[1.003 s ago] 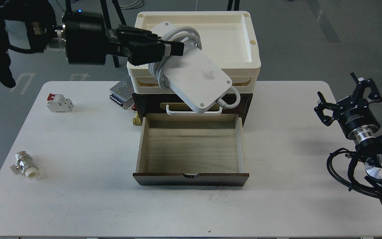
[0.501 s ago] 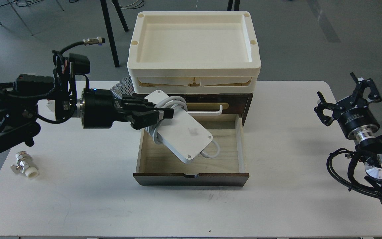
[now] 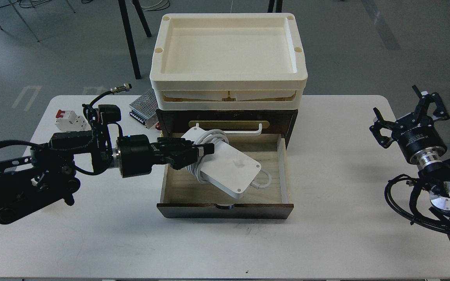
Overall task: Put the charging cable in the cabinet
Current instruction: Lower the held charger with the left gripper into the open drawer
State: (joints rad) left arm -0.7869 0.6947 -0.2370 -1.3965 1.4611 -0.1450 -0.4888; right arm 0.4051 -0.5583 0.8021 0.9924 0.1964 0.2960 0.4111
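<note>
The charging cable (image 3: 231, 166), a flat white adapter with its white cord wound round the middle, is held tilted at the open light-wood drawer (image 3: 283, 171) of the dark-brown cabinet (image 3: 287, 121). My left gripper (image 3: 205, 150) reaches over the drawer's left wall and is shut on the cable at its wound cord. Whether the adapter rests on the drawer floor I cannot tell. My right gripper (image 3: 404, 107) is open and empty at the table's right edge, far from the cabinet.
Cream plastic trays (image 3: 301, 70) are stacked on the cabinet. A silver mesh power supply (image 3: 143, 106) and a white-and-red circuit breaker (image 3: 66, 119) sit at the back left. The white table (image 3: 326, 234) has bare surface in front.
My left gripper has carried the charging cable down from in front of the trays to the open drawer. The arm now hides the valve at the front left. The right arm has not moved.
</note>
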